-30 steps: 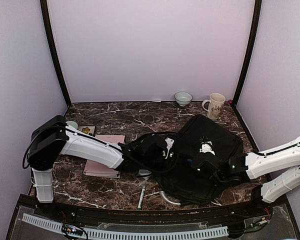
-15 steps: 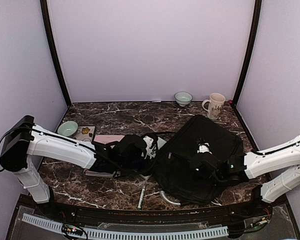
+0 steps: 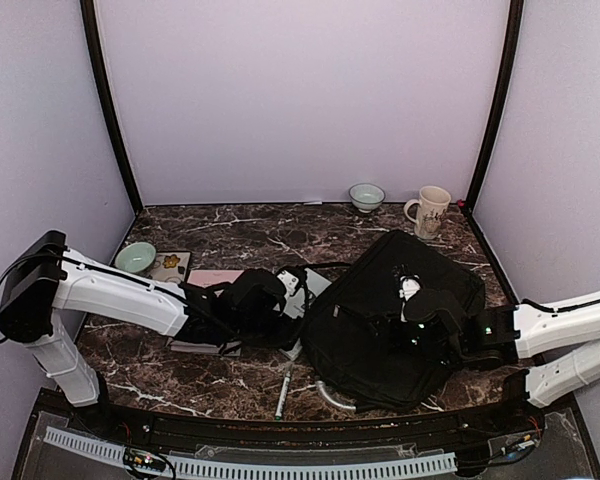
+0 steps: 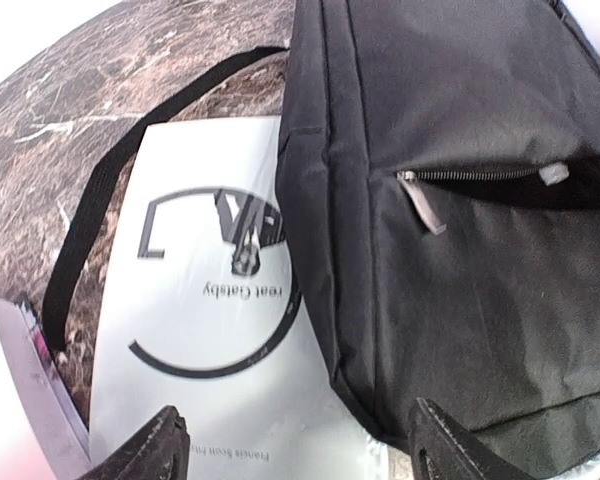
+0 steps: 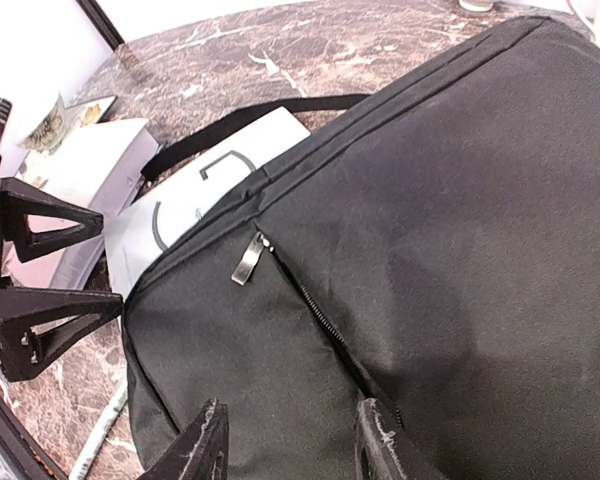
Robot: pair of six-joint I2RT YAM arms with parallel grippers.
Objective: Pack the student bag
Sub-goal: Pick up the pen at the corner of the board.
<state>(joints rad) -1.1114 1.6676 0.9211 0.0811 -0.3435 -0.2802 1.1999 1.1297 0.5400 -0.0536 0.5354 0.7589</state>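
Observation:
The black student bag [image 3: 400, 310] lies flat at centre right, with its strap [image 4: 88, 225] curling over the marble. A white book [image 4: 205, 300] lies at the bag's left edge, its right side hidden by the fabric; I cannot tell if it is inside or underneath. My left gripper [image 4: 295, 460] is open over the book and the bag's corner, holding nothing; in the top view the left gripper [image 3: 290, 300] is just left of the bag. My right gripper [image 5: 295, 445] hovers open above the bag's front panel [image 5: 430, 200], near the zipper pull [image 5: 248, 258].
A pink book [image 3: 208, 300] lies under the left forearm. A green bowl [image 3: 135, 257] and a flowered card [image 3: 171, 264] sit at far left. A small bowl [image 3: 366, 195] and a mug [image 3: 429, 210] stand by the back wall. A pen [image 3: 283, 390] lies near the front edge.
The left gripper has let go, opened and drawn back leftward off the bag. The right gripper has opened above the bag and shifted slightly right.

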